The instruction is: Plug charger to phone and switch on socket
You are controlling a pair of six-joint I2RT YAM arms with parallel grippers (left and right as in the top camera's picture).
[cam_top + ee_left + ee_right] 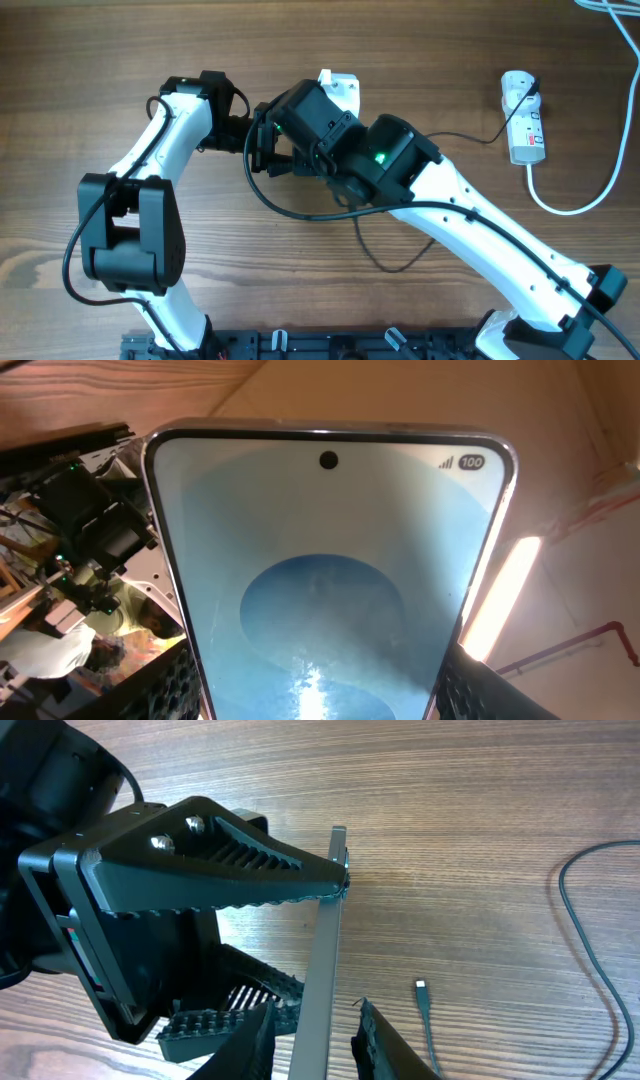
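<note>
You have the phone point(325, 580) right up against the left wrist camera. Its blue screen faces the lens, and its long axis runs straight out from the wrist. The short edge with the camera hole and the "100" battery mark points away from the wrist. The left gripper point(320, 937) is clamped on the phone's two long edges, and its ribbed fingers point(220, 870) press in from either side.

From the right wrist you see the same phone edge-on, as a thin grey strip that stands almost upright and leans slightly. The right gripper point(315, 1008) straddles the near end of that strip. Its jaws are apart, with a sliver of gap on each side, and they hold nothing.

The charger point(421, 988) lies loose on the table point(480, 800). Its plug tip is near the right fingers but clear of them and of the phone. The rest of the cable curls off to the right.

From overhead, both wrists meet at mid-table and hide the phone. A white object point(342, 90) shows just beyond them, too covered to identify. The socket point(524, 120) lies well apart at the right, with its long axis running toward and away from the arms' base. A black plug point(527, 90) sits in its far end.
</note>
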